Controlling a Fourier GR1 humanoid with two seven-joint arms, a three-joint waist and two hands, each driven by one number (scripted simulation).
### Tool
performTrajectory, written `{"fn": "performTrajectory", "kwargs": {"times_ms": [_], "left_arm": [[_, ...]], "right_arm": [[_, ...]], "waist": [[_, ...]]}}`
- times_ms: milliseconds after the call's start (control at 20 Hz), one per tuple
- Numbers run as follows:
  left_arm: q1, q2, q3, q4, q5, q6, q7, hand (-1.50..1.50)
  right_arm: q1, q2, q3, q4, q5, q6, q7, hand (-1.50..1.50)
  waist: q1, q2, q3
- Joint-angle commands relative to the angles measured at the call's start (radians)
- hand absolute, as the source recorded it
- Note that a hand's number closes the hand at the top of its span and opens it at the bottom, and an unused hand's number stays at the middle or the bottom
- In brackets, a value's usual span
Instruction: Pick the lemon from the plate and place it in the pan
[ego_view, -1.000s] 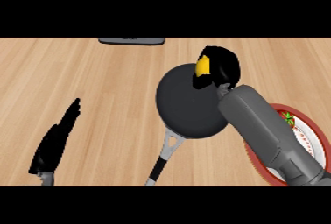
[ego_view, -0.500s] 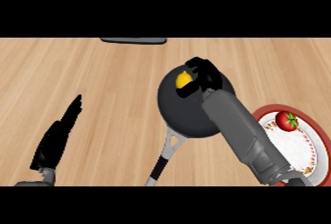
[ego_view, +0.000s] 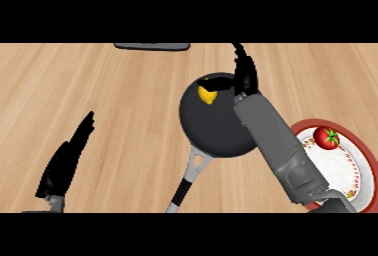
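Hovering opened robot hand (ego_view: 244, 70), lemon (ego_view: 208, 95) seemingly released

A single head view looks steeply down onto the wooden tabletop (ego_view: 88, 80) from close above, forearms entering from the lower edge, the pan (ego_view: 214, 125) near centre.

Kitchen, by the look of things. Light wood-grain counter (ego_view: 88, 80) fills whole view. Dark frying pan (ego_view: 210, 132) with grey-and-black handle lies at centre. Red-rimmed patterned plate (ego_view: 353, 172) at near right carries tomato (ego_view: 326, 137). Lemon (ego_view: 207, 94) lies in pan. Dark flat object (ego_view: 151, 46) at far edge, unidentifiable.
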Motion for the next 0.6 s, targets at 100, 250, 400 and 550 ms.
{"fn": "performTrajectory", "kwargs": {"times_ms": [100,250,400,550], "left_arm": [[0.013,0.021,0.046,0.039,0.014,-0.012,-0.050,0.00],[0.036,0.005,0.030,-0.014,0.003,0.004,-0.012,0.00],[0.079,0.036,0.065,-0.024,0.024,-0.026,-0.052,0.00],[0.008,-0.001,0.056,0.034,0.005,-0.001,0.010,0.00]], "right_arm": [[-0.001,-0.013,-0.147,0.004,-0.081,-0.163,-0.145,-1.50],[0.077,-0.074,-0.206,-0.041,-0.128,-0.166,-0.185,-1.50],[0.108,-0.132,-0.250,-0.052,-0.164,-0.116,-0.233,-1.50],[0.245,-0.163,-0.238,-0.202,-0.188,-0.040,-0.283,-1.50]], "waist": [[-0.021,-0.005,-0.001],[-0.041,-0.015,-0.001],[-0.041,-0.017,-0.001],[-0.073,-0.025,-0.002]]}}
